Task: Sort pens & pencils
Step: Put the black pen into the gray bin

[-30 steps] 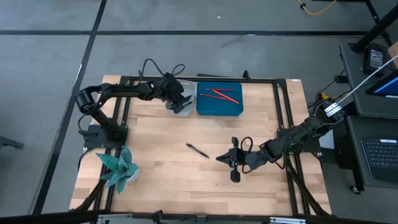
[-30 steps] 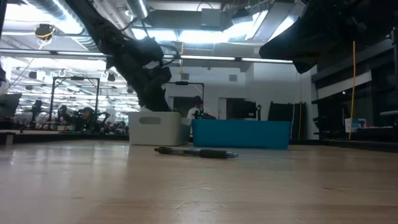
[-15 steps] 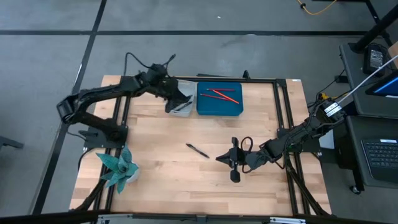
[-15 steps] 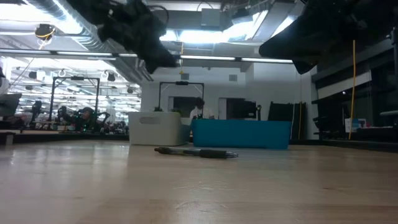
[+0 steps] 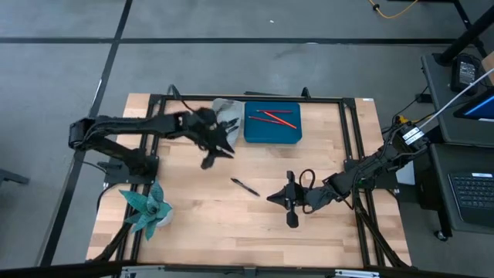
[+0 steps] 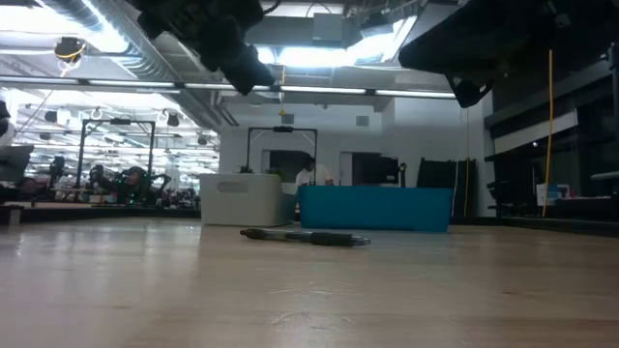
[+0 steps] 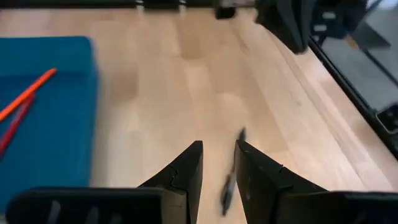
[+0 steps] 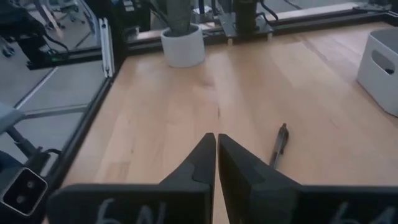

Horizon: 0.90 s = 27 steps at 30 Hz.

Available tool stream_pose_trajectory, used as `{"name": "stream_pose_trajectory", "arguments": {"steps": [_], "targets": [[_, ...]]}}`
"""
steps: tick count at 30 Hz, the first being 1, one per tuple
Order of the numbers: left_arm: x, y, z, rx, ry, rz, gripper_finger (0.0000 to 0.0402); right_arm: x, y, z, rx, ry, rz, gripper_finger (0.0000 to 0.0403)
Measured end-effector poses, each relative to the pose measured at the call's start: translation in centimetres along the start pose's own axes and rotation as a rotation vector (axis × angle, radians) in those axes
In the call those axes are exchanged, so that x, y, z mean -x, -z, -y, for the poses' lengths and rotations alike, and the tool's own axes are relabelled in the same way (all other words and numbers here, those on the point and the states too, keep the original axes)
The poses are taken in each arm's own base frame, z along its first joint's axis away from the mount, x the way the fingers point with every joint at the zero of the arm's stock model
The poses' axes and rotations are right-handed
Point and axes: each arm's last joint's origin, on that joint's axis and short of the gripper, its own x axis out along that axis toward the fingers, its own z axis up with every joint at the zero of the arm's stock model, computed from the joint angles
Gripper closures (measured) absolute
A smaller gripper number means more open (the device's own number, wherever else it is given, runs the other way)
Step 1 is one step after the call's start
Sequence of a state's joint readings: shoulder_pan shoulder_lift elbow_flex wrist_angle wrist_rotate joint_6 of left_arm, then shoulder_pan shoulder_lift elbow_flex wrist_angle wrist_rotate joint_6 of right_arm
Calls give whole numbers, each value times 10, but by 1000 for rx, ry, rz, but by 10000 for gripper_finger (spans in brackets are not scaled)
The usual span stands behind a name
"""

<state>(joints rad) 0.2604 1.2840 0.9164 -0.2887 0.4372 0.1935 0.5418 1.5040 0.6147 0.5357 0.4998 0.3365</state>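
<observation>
- High view: three red-orange pencils (image 5: pixel 272 117) lie in the blue tray (image 5: pixel 272 135) at the far edge. White bin (image 5: pixel 225 109) sits just left of it; contents not visible. One black pen (image 5: pixel 245 186) remains loose on the table (image 5: pixel 193 224), mid-board. Left gripper (image 5: pixel 218 148) is in the air between bin and pen. Right gripper (image 5: pixel 282 198) waits just right of the pen.
- Low view: pen (image 6: pixel 306 237) lies flat on the wood, in front of bin (image 6: pixel 240 198) and tray (image 6: pixel 375 207). Both arms hang overhead, touching nothing.
- Left wrist view: fingers (image 7: pixel 188 171) slightly spread, nothing between them; pen (image 7: pixel 231 174) below and ahead, untouched. Tray (image 7: pixel 46 118) holds the pencils (image 7: pixel 25 99).
- Right wrist view: fingers (image 8: pixel 202 160) pressed together, empty; pen (image 8: pixel 278 144) just beside, apart from them.
- Judgement: pencils look sorted; one pen visibly left to pick and bin. Near the end.
</observation>
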Motion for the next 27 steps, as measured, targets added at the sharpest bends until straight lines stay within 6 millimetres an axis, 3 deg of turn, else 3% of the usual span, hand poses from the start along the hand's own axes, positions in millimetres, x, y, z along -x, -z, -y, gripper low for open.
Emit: {"name": "stream_pose_trajectory", "arguments": {"steps": [14, 27], "targets": [[-76, 19, 71, -260, -2, -222, 310, 1, -1, -2, -3, -15, 13, 382], [-116, 44, 80, -351, -54, -339, 309, -4, 8, -2, 23, -4, -23, 382]]}}
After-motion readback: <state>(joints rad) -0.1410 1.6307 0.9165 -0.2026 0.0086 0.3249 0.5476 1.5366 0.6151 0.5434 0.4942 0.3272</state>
